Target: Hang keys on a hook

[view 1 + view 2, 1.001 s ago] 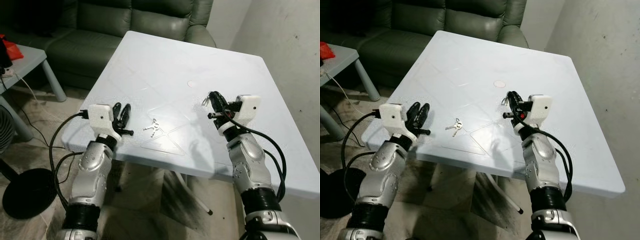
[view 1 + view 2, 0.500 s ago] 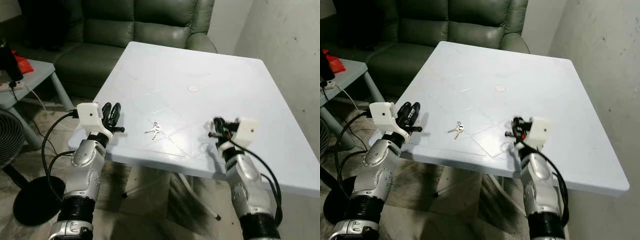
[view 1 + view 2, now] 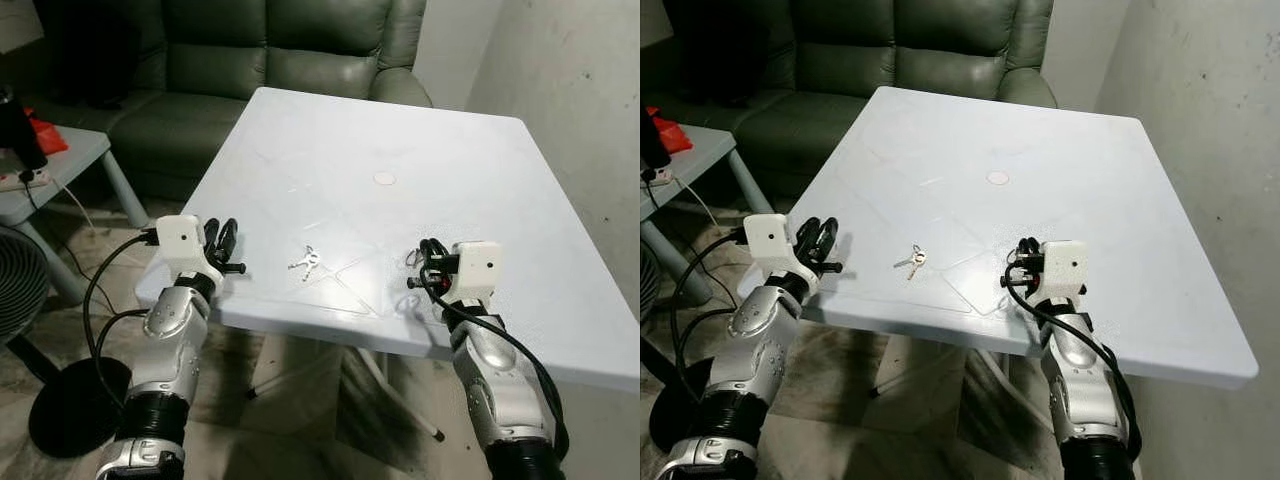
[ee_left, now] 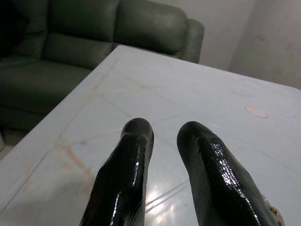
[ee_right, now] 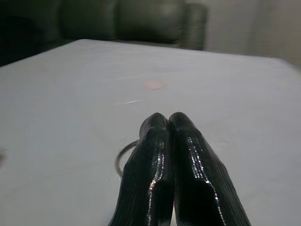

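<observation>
A small bunch of silver keys (image 3: 305, 262) lies flat on the white table (image 3: 480, 150), close to its near edge. My left gripper (image 3: 226, 243) hovers over the table's near left corner, to the left of the keys. Its fingers (image 4: 137, 141) stand a little apart, so it is open with nothing between them. My right gripper (image 3: 430, 256) is to the right of the keys, low over the table. It is shut, with a thin wire ring (image 5: 124, 158) caught at the side of its fingertips.
A small pink round mark (image 3: 384, 179) sits mid-table. A dark green sofa (image 3: 250, 50) stands behind the table and a bare wall (image 3: 590, 90) runs along its right side. A grey side table (image 3: 55, 170), a fan base (image 3: 70, 405) and cables are on the left.
The camera has shifted. My right gripper has drawn back from mid-table to near the front edge, level with the keys, still carrying the ring. The keys lie where they were.
</observation>
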Available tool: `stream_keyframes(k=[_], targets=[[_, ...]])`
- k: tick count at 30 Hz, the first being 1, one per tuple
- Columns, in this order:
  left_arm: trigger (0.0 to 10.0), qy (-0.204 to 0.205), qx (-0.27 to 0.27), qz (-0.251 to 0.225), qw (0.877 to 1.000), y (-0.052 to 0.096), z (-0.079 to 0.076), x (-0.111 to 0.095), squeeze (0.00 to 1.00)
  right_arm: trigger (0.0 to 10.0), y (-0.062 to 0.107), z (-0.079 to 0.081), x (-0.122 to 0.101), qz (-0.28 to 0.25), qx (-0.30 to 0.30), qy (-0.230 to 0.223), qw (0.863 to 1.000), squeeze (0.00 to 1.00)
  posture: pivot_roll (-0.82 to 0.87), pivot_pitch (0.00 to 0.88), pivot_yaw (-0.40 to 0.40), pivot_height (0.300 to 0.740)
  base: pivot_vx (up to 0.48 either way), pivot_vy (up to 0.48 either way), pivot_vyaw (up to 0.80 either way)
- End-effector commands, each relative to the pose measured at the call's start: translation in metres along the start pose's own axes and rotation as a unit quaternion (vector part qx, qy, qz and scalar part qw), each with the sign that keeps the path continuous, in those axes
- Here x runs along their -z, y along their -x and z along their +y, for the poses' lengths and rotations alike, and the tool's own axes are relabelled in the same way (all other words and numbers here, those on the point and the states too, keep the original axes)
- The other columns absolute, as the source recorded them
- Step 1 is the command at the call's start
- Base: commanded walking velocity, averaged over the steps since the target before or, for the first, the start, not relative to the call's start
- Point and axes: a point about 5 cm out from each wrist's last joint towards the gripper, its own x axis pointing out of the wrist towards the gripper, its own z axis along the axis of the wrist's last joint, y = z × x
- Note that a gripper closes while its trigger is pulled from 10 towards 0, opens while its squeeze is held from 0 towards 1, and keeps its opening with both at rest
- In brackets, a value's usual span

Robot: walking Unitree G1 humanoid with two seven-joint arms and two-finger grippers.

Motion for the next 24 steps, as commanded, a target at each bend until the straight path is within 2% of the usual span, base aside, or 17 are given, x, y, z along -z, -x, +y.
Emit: stream_keyframes(k=[1,4,12,20,24], targets=[[10.0,-0.011,0.007,-0.016,1.0,-0.004,-0.001,-0.008,0.0,10.0,-0.002,-0.004,-0.005,-0.012,0.003,0.01,1.0,0.0,-0.08,0.0,-0.014,0.74,0.0,0.0,-0.62],[10.0,-0.025,0.001,-0.02,0.999,-0.005,0.004,-0.011,0.0,10.0,-0.004,-0.007,-0.008,-0.013,0.01,0.006,1.0,0.0,-0.08,0.0,-0.012,0.74,0.0,0.0,-0.64],[10.0,-0.024,-0.009,-0.018,1.0,-0.008,0.012,-0.014,0.0,10.0,-0.006,-0.006,-0.01,-0.019,0.005,0.021,1.0,0.0,-0.08,0.0,-0.014,0.74,0.0,0.0,-0.69],[10.0,-0.009,-0.001,-0.019,1.0,-0.01,0.012,-0.014,0.0,10.0,-0.005,-0.007,-0.008,-0.018,0.008,0.024,1.0,0.0,-0.07,0.0,-0.015,0.74,0.0,0.0,-0.71],[10.0,0.015,0.01,-0.023,1.0,-0.01,0.01,-0.016,0.0,10.0,-0.004,-0.008,-0.008,-0.018,0.01,0.023,1.0,0.0,-0.08,0.0,-0.014,0.74,0.0,0.0,-0.71]])
